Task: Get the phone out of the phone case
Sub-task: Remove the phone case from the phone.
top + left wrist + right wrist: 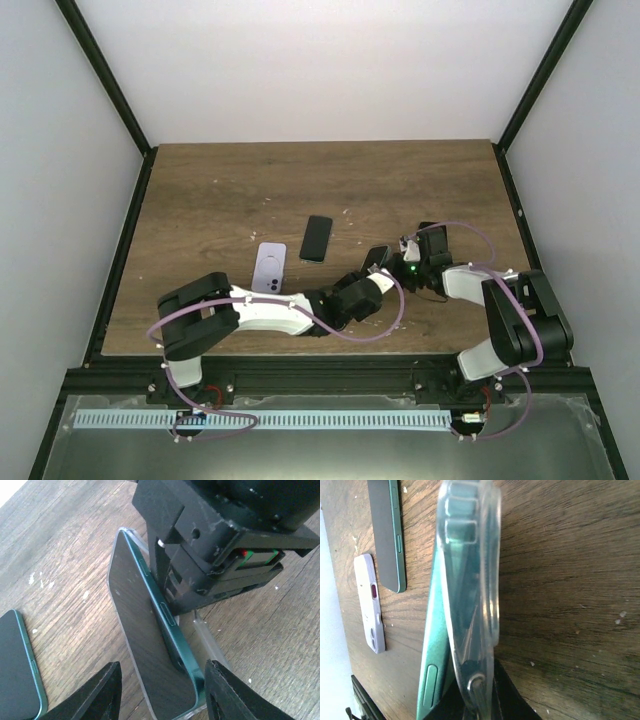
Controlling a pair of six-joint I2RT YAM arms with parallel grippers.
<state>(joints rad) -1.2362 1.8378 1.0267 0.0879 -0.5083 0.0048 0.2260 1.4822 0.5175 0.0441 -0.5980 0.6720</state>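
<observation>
Phone (150, 645): green sides and a dark screen. It stands on its long edge on the table (200, 200), a bit right of the middle and nearer the near edge than the far one.
Clear case (470, 580): it is just behind the phone. One long side of the phone has come out of it. The other side looks tucked in, low down.
Right gripper (477, 702): clenched on the rim of the clear case, holding it up on its edge.
Left gripper (164, 690): its two fingers sit one on each side of the phone's near end. They are spread apart with a gap on the screen side, so they hold nothing.
Step now: peeling. The phone is about half out, and the left arm is lined up to take it.
Next move needs: the left fingers should squeeze the phone's flat faces and not the case. Then they should pull it sideways, away from the case, while the right gripper keeps its hold. A slow pull is best — the smooth screen could slip.
Other things: a dark phone (316, 238) lies flat toward the far edge. A lilac one (270, 267) lies to its left.
Hard to see: the spot where the phone meets the case at the table is hidden. I cannot tell if the right-hand finger of the left gripper touches the phone. The lilac thing may be a phone or only a case — I cannot tell.
</observation>
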